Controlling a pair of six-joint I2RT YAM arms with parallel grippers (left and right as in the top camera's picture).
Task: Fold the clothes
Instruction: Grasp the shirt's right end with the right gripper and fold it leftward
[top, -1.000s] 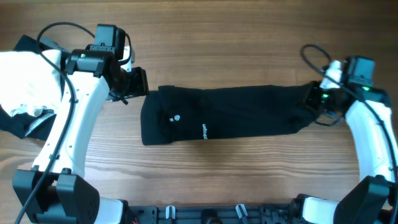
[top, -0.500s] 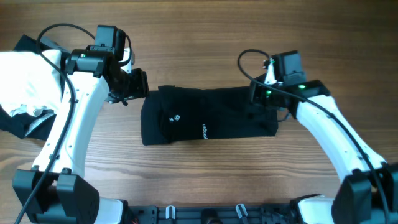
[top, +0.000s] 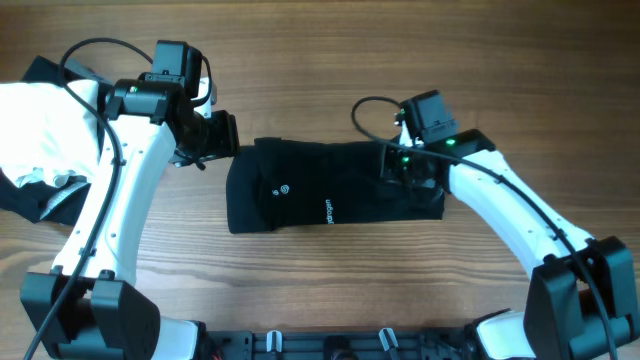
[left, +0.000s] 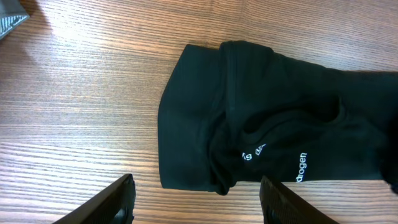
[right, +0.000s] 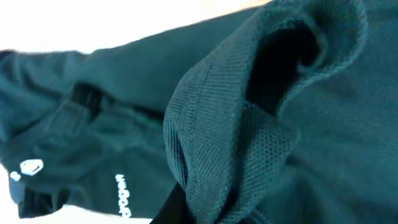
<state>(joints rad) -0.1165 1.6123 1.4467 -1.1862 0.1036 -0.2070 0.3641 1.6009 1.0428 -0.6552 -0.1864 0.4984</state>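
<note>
The black garment (top: 320, 195) lies mid-way across the wooden table (top: 320, 70), and a white and black heap (top: 35, 135) sits far left. The right gripper (top: 400, 172) is clenched on a bunched fold above the garment. The left gripper (left: 196, 199) hovers spread and empty beside the hem. Letting go off-line would likely leave a skewed, lumpy fold.

**Our two arms: white shells, black joints**

We wear smooth white shells along both the left arm (top: 108, 215) and the right arm (top: 512, 215), broken by black joint housings. Each arm stands on a chunky black base (top: 100, 312). A boxy black camera module (top: 172, 58) tops each wrist. Thin black cables (top: 88, 45) loop free by the wrists, and another runs down the left arm's white link. Small green lights (top: 404, 157) glow at our right wrist. Our left gripper (left: 196, 186) has two matte black fingers (left: 117, 202).
</note>
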